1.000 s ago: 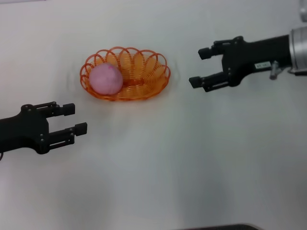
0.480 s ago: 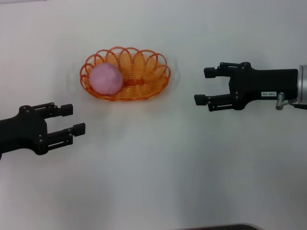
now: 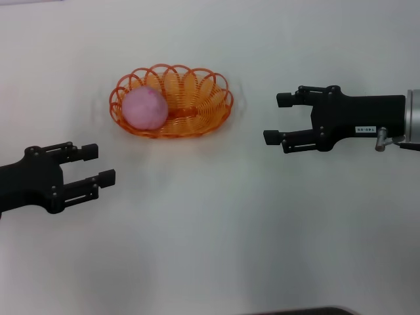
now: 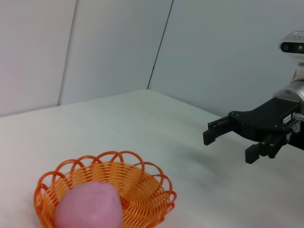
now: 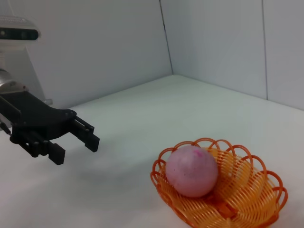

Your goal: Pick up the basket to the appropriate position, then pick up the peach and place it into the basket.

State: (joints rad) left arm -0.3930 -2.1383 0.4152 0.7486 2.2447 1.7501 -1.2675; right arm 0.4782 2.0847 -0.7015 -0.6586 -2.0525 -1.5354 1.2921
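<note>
Nearest the robot in the head view, the left gripper (image 3: 98, 164) hangs low at the left side over the white table (image 3: 210, 249), its two black fingers spread apart with nothing between them, pointing toward the middle of the table. Farther out and on the opposite side, the right gripper (image 3: 275, 119) reaches in from the right, fingers likewise parted and empty, aimed leftward toward the basket (image 3: 197, 98) but well apart from it. Farthest from the robot, between the two arms and nearer the left, the orange wire-loop basket sits flat on the table with the peach (image 3: 146, 108) resting inside at its left end, against the scalloped rim. Bare table lies between each gripper and the basket, so no object blocks either approach. The left wrist view shows what the head view cannot: the peach (image 4: 88, 208) sits low in the basket (image 4: 147, 190), grey wall panels stand behind the table, and the right gripper (image 4: 230, 142) is raised above the surface. The right wrist view shows a darker pink spot on top of the peach (image 5: 192, 171), the flat base strip of the basket (image 5: 237, 199), and the left gripper (image 5: 76, 142) beyond.
</note>
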